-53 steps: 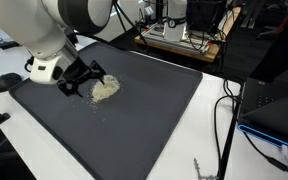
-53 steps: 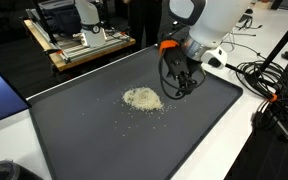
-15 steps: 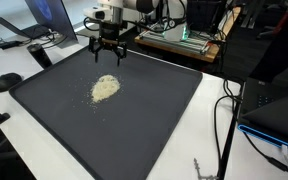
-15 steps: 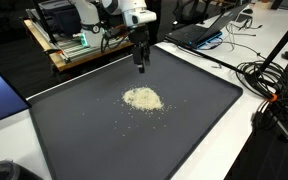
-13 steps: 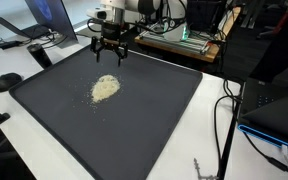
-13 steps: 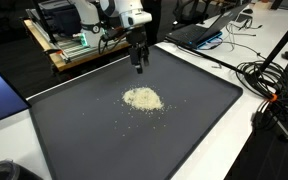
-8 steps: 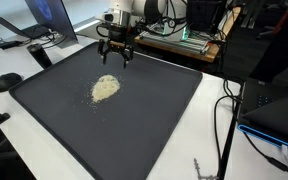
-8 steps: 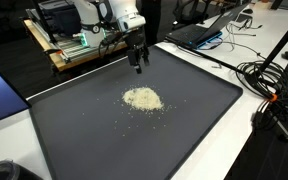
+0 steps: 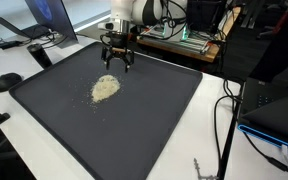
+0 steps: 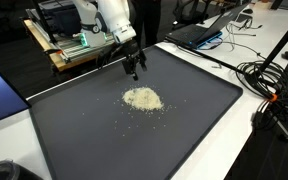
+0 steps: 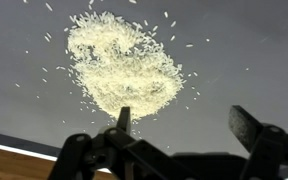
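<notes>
A small heap of pale rice-like grains [image 9: 105, 88] [image 10: 142, 98] lies on the dark grey mat [image 9: 134, 120] [image 10: 114, 140], with loose grains scattered round it. In the wrist view the grain heap [image 11: 119, 60] fills the upper middle. My gripper [image 9: 117, 64] [image 10: 134, 71] hangs above the mat's far edge, just behind the heap and apart from it. Its black fingers [image 11: 249, 125] stand wide apart with only bare mat between them; the gripper [image 11: 184, 120] is open and holds nothing.
A white table edge [image 9: 216, 120] borders the mat. Cables and a laptop [image 9: 274, 110] lie at one side, a black mouse [image 9: 7, 81] at the other. Behind the mat stand a wooden bench with equipment [image 10: 79, 45] and another laptop [image 10: 199, 32].
The gripper, which was down at the heap earlier, has moved away to the mat's far edge and over the last second has drifted slightly closer to the heap. It stays open.
</notes>
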`<state>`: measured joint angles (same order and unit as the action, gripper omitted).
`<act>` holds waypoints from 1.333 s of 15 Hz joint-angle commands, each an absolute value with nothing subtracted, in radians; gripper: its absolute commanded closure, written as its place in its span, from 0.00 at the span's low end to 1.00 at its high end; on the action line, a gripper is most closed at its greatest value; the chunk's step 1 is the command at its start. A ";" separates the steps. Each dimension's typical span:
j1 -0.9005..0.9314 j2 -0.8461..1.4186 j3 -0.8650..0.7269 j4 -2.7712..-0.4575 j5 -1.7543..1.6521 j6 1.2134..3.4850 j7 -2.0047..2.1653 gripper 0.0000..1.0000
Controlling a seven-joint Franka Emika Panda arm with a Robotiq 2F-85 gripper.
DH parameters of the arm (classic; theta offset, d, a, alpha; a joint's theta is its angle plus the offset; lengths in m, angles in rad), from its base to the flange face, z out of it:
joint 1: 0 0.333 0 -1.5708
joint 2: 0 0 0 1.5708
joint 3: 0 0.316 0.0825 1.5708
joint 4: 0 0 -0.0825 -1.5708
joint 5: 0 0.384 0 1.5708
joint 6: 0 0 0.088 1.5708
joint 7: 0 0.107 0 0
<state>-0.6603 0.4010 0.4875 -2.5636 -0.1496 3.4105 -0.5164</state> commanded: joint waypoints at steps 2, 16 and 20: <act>-0.822 0.504 0.566 -2.552 -0.245 3.464 -0.516 0.00; -1.153 0.481 0.825 -2.471 -0.343 3.002 -0.606 0.00; -1.200 0.466 0.884 -2.419 -0.333 2.852 -0.656 0.00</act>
<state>-1.1628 0.4937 0.8405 -2.4498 -0.3359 2.9580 -0.6175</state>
